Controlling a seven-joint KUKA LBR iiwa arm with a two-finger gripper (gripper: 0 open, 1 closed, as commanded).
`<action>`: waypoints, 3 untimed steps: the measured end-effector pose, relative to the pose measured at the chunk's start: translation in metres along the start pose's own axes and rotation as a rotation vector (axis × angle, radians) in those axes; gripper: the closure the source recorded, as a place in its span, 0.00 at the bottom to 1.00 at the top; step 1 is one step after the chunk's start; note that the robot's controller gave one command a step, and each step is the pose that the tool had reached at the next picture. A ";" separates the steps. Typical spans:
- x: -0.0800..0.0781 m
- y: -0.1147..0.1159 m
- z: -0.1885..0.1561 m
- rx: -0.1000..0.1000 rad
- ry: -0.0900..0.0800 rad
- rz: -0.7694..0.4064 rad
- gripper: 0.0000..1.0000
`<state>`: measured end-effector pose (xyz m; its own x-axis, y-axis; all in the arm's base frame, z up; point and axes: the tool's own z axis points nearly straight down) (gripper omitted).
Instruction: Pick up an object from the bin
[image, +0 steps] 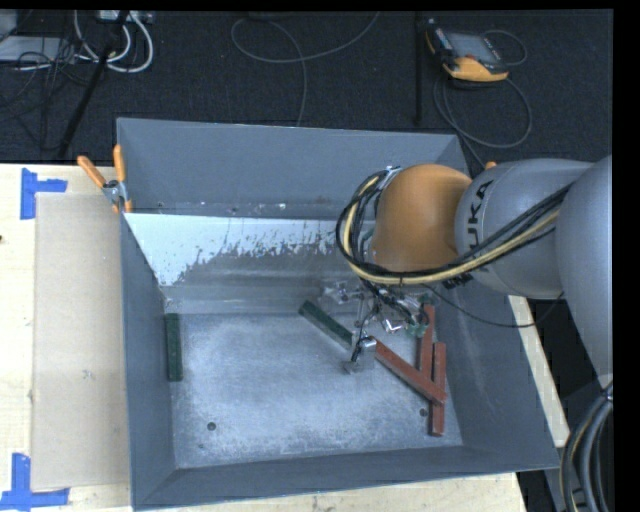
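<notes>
Grey metal bin (250, 180), its floor speckled and scuffed, with five narrow, straight, flat bars; two dark green, three red-brown. The left green bar (173, 347) lies along the left wall; the middle green bar (325, 322) lies slantwise nearer the far wall; the slanted red bar (400, 372) and a straight red bar (438, 385) meet in a V by the near right corner. The fingers (357, 355) are low between the middle green bar and the slanted red bar's upper end; clenched or released, I cannot tell.

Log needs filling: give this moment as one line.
gripper low in grey metal bin | between dark green flat bar and reddish-brown flat strips | second dark green bar far left | hold unclear
</notes>
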<state>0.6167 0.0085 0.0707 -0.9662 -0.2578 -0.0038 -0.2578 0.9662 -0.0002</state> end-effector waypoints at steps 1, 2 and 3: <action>0.000 -0.001 0.000 -0.001 0.001 0.006 1.00; 0.002 -0.001 -0.157 0.002 -0.006 -0.158 1.00; 0.004 -0.002 -0.152 -0.001 0.002 -0.153 1.00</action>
